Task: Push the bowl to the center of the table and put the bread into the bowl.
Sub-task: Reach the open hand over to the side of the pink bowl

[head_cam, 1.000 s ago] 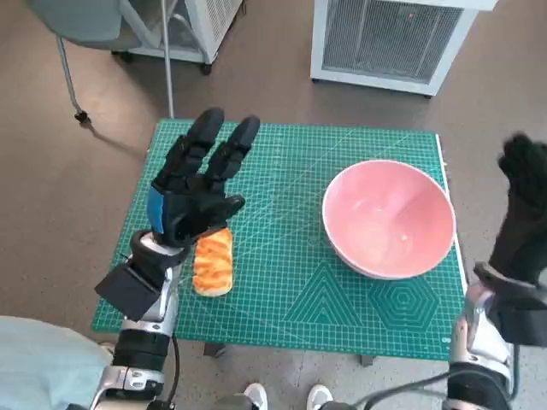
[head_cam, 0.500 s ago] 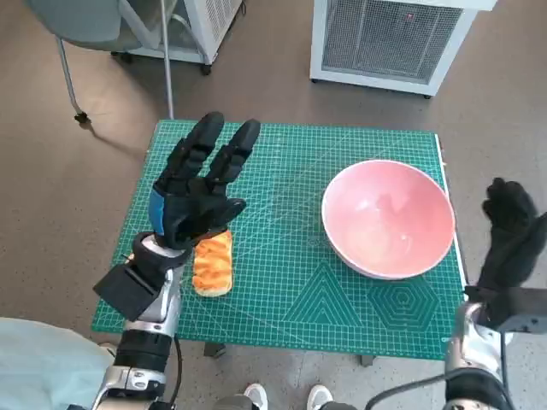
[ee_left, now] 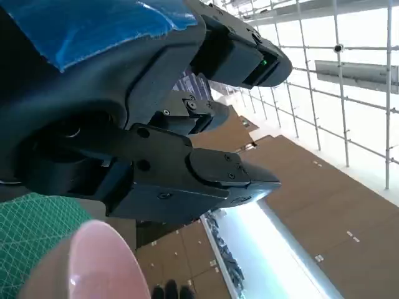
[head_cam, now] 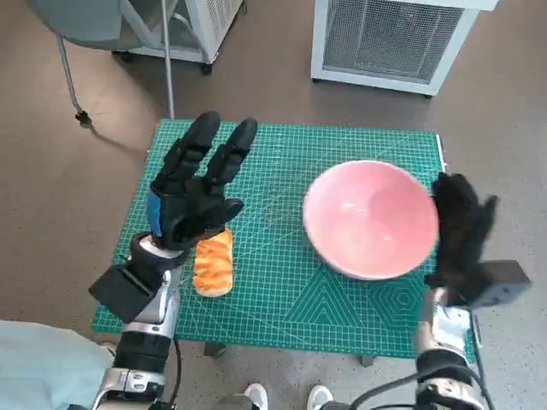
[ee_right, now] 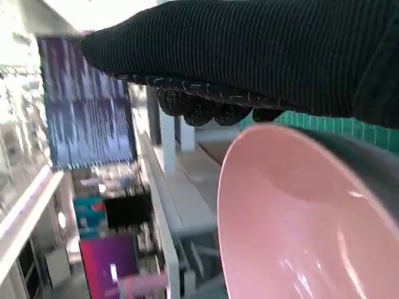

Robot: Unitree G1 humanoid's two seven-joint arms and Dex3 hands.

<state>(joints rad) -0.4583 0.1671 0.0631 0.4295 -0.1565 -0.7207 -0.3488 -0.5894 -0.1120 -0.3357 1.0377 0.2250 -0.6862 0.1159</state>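
Right hand (head_cam: 460, 229), gloved and holding nothing, presses flat against the pink bowl (head_cam: 369, 219), which sits right of the table's (head_cam: 282, 299) middle; it looks rigid and smooth (likely to slide easily). Left hand (head_cam: 193, 192), fingers spread and empty, hovers over the bread (head_cam: 214, 263), probably soft and light, best grasped across its middle.

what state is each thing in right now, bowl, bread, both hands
bowl: upright, empty, on the green mat right of the middle, the right hand against its outer side
bread: lying on the mat near its left edge, not in the bowl, partly hidden under the left hand
left hand: raised above the bread, fingers spread, holding nothing
right hand: fingers extended, flat against the bowl's side, gripping nothing
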